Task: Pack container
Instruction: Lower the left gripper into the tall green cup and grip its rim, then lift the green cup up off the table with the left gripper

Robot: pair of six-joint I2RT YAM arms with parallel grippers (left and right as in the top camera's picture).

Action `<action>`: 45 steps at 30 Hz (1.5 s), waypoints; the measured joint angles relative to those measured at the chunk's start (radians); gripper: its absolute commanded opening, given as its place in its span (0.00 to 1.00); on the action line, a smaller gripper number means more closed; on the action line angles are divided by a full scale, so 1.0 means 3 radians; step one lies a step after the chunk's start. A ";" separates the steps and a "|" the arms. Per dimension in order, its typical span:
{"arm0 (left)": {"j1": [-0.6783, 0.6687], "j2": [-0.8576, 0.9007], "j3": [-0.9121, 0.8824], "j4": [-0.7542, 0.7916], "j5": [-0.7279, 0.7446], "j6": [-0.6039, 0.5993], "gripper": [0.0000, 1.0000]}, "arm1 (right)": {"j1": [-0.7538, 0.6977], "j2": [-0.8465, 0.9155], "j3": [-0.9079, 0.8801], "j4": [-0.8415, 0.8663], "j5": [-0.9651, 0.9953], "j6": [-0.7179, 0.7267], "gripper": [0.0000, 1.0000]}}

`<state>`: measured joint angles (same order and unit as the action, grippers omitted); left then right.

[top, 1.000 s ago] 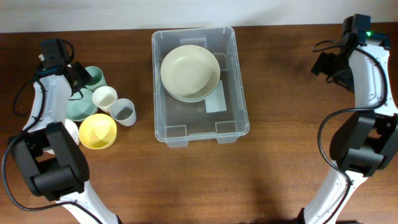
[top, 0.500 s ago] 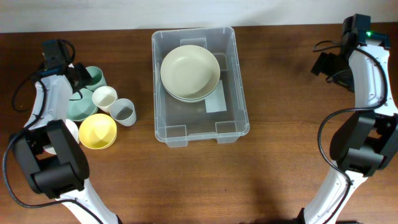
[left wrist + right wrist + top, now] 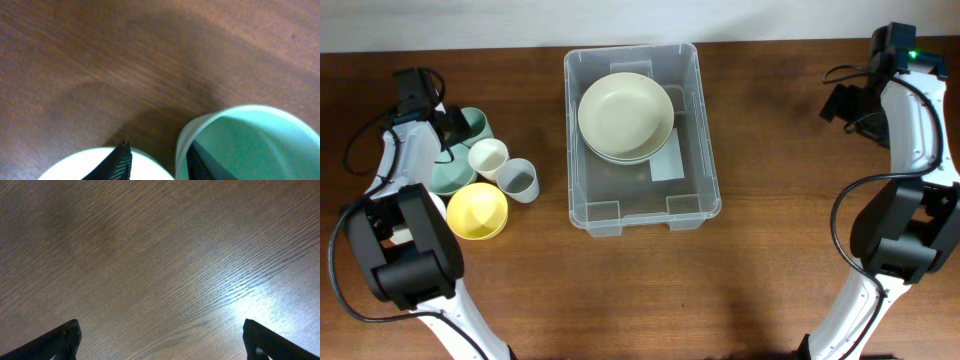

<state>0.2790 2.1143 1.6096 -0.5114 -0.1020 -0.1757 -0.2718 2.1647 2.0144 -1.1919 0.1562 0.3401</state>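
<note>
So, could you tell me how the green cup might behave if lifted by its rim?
The green cup looks like thin, stiff plastic, so it is probably light. Its smooth wall may slip between the fingers. Pinched at one side, it would likely hang tilted.

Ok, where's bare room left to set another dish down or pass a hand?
Free: the container's near half, between the stacked bowls and its near wall; the table from the container to the right arm, and in front of it. Crowded: left of the container, where cups and bowls cluster by the left hand.

The left claw (image 3: pixel 157 157) has lowered slightly, straddling the green cup's (image 3: pixel 250 140) rim.
</note>
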 measured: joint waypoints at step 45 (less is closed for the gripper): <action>0.0000 0.0156 0.0351 -0.0090 0.0145 0.0014 0.43 | 0.0000 0.0000 0.0000 0.0000 0.0000 -0.0001 0.99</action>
<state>0.2790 2.1612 1.7149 -0.5385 -0.0586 -0.1715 -0.2718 2.1647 2.0144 -1.1919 0.1562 0.3397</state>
